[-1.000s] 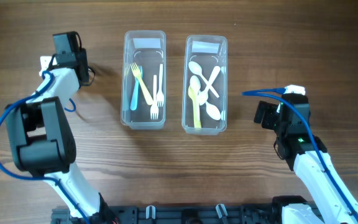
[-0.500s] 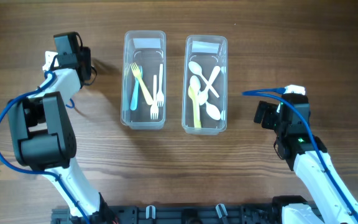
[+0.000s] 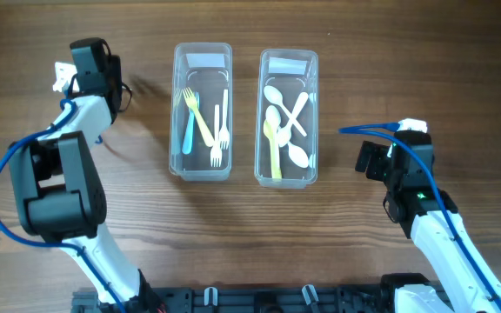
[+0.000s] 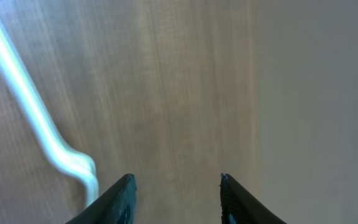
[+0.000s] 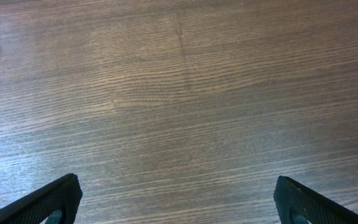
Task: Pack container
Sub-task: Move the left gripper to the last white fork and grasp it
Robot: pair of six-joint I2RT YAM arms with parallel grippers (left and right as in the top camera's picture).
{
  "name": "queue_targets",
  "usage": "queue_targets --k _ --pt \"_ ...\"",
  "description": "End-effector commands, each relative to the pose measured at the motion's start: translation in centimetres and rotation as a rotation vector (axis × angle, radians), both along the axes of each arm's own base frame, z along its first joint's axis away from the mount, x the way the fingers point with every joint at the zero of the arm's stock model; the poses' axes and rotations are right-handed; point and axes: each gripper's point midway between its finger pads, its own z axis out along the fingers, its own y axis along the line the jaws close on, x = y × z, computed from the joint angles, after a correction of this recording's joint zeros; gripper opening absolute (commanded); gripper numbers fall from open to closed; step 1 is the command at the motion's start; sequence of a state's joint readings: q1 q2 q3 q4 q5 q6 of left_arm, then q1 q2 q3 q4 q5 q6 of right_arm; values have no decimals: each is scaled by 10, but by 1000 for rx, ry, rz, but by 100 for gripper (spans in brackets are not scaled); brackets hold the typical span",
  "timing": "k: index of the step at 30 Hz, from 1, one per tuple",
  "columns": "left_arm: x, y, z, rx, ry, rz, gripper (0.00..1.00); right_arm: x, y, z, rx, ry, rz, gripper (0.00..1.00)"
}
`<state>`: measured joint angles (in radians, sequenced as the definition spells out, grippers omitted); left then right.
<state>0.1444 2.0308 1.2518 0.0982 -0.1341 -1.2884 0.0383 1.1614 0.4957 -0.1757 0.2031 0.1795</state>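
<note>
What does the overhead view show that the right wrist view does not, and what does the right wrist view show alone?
Only overhead: the fork container with its forks, and most of the spoon container with its spoons. Only right wrist: the right gripper up close, open, with nothing between its fingers. Both: the wooden table and an edge of the spoon container.

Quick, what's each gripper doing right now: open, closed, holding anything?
Left gripper: open, holding nothing.
Right gripper: open wide, holding nothing.
</note>
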Motion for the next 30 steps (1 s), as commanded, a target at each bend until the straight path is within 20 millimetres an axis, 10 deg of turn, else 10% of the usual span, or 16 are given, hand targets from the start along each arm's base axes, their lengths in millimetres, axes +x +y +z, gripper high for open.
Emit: queue_targets --k 1,17,23,30 --pt "21 0 -11 66 -61 -79 45 1 0 1 4 -6 -12 100" --pt "-1 -23 -56 -35 104 -171 41 1 0 1 4 -6 -12 100" --pt "-28 -22 -21 -48 174 -160 42 1 0 1 4 -6 -12 100" --pt "-103 14 5 110 434 0 53 1 0 1 4 -6 -12 100"
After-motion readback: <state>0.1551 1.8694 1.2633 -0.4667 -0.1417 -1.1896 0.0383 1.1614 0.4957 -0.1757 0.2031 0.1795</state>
